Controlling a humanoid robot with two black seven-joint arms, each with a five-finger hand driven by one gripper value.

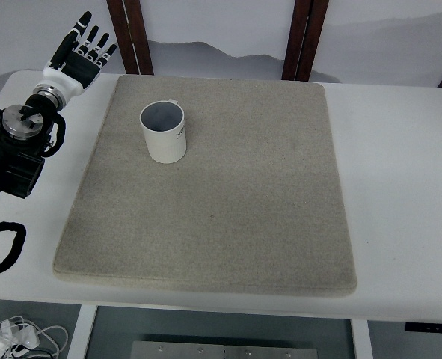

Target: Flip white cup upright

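A white cup (164, 132) stands upright on the far left part of the grey mat (228, 209), its open mouth facing up and dark print on its side. My left hand (82, 46) is raised at the far left corner of the table, well left of the cup, with its fingers spread and nothing held. Its arm (22, 142) comes in along the left edge. The right arm does not show.
The mat lies on a white table (400, 194). Dark wooden posts (303, 37) stand behind the table's far edge. White cables (15, 336) lie on the floor at the lower left.
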